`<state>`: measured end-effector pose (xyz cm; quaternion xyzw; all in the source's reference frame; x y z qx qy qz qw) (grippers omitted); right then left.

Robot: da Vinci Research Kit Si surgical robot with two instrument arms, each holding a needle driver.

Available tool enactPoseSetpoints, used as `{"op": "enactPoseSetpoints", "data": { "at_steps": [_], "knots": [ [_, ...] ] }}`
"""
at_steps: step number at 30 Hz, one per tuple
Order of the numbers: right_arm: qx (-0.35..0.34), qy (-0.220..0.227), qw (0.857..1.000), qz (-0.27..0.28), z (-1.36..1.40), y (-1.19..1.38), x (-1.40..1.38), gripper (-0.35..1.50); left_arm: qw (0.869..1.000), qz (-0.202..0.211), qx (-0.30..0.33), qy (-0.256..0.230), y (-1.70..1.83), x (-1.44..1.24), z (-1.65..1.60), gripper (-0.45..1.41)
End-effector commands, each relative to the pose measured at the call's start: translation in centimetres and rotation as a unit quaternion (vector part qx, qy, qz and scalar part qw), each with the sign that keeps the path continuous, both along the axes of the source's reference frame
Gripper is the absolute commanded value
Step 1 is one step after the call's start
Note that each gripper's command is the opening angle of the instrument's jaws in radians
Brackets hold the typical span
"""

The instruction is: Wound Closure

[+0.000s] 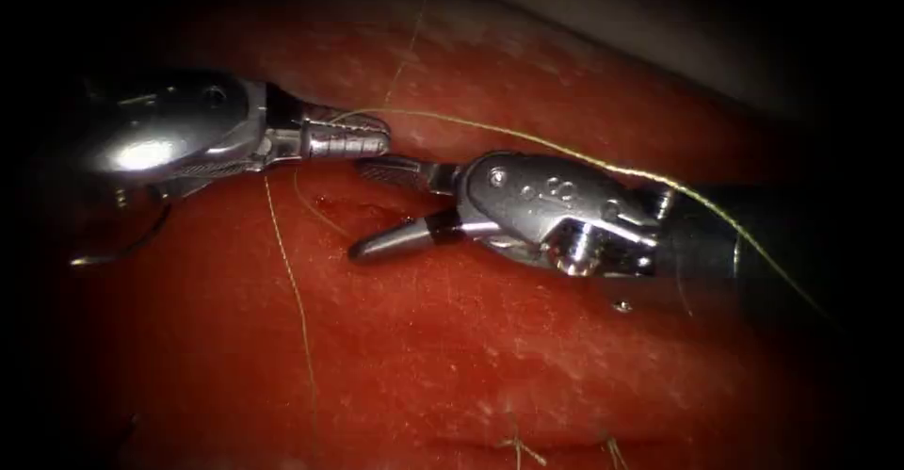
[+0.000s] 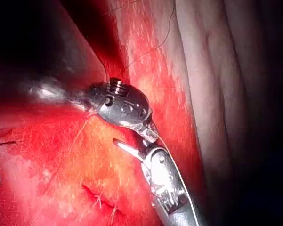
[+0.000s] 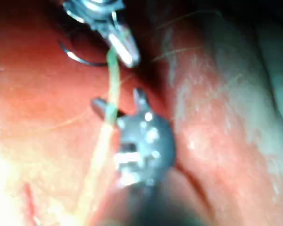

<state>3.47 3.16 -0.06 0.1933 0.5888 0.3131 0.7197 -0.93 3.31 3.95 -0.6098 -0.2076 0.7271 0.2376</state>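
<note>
Endoscope view: my left tool (image 1: 363, 136) clamped the thread (image 1: 527, 138); my right tool (image 1: 372, 211) gaped empty; needle (image 1: 118, 249) lay free on tissue (image 1: 527, 376).

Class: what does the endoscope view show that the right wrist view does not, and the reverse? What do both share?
Endoscope view: cut ends of thread near the lower edge, and the thread trailing down the tissue. Right wrist view: the thread crossing the gap between the right tool's open, empty jaws. Both: the left tool shut on the thread; the needle beside it, held by neither tool, whether in the tissue unclear.
</note>
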Motion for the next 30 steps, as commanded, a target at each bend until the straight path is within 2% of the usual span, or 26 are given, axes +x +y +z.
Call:
{"op": "enactPoseSetpoints", "data": {
  "at_steps": [1, 7, 9, 11, 12, 13, 14, 22, 23, 24, 26, 28, 30],
  "knots": [
    [-0.002, 0.004, 1.0, 0.004, 0.04, 0.04, 0.16, 1.11, 1.0, 0.0, 0.0, 0.0, -0.03, -0.05, 0.06, -0.35],
    [-0.003, 0.003, 1.0, 0.022, 0.09, 0.08, 0.43, 1.11, 1.0, 0.0, 0.001, -0.002, -0.03, -0.04, 0.04, -0.35],
    [0.001, 0.003, 1.0, 0.026, 0.11, 0.07, 0.48, 1.05, 1.0, -0.001, 0.001, -0.003, -0.03, -0.04, 0.03, -0.35],
    [0.012, 0.004, 0.999, 0.03, 0.12, 0.07, 0.48, 0.76, 1.0, -0.001, 0.001, -0.003, -0.03, -0.05, 0.03, -0.35],
    [0.02, 0.014, 0.999, 0.029, 0.11, 0.06, 0.47, 0.06, 1.0, -0.001, 0.001, -0.002, -0.03, -0.05, 0.03, -0.35],
    [0.024, 0.022, 0.999, 0.029, 0.11, 0.06, 0.47, -0.23, 1.0, -0.001, 0.001, -0.002, -0.03, -0.05, 0.03, -0.35],
    [0.023, 0.025, 0.999, 0.029, 0.11, 0.06, 0.48, -0.35, 1.0, -0.001, 0.001, -0.002, -0.03, -0.05, 0.03, -0.35],
    [0.028, 0.043, 0.999, 0.014, 0.08, 0.06, 0.44, -0.35, 1.0, -0.003, 0.007, -0.002, -0.05, -0.06, -0.02, -0.35],
    [0.028, 0.045, 0.998, 0.014, 0.08, 0.06, 0.42, -0.35, 1.0, -0.004, 0.008, -0.002, -0.03, -0.07, -0.04, -0.07],
    [0.028, 0.044, 0.999, 0.013, 0.08, 0.05, 0.41, -0.35, 1.0, -0.009, 0.008, 0.001, -0.01, -0.09, -0.04, 0.08],
    [0.03, 0.032, 0.999, 0.01, 0.11, 0.04, 0.39, -0.35, 0.999, -0.024, 0.023, 0.014, 0.05, -0.13, -0.06, 0.69],
    [0.032, 0.016, 0.999, 0.007, 0.14, 0.02, 0.4, -0.35, 0.999, -0.02, 0.023, 0.035, 0.08, -0.13, -0.09, 0.77],
    [0.032, -0.007, 0.999, 0.001, 0.2, 0.0, 0.43, -0.35, 0.995, 0.014, 0.027, 0.097, 0.09, -0.07, -0.22, 0.78]
  ]
}}
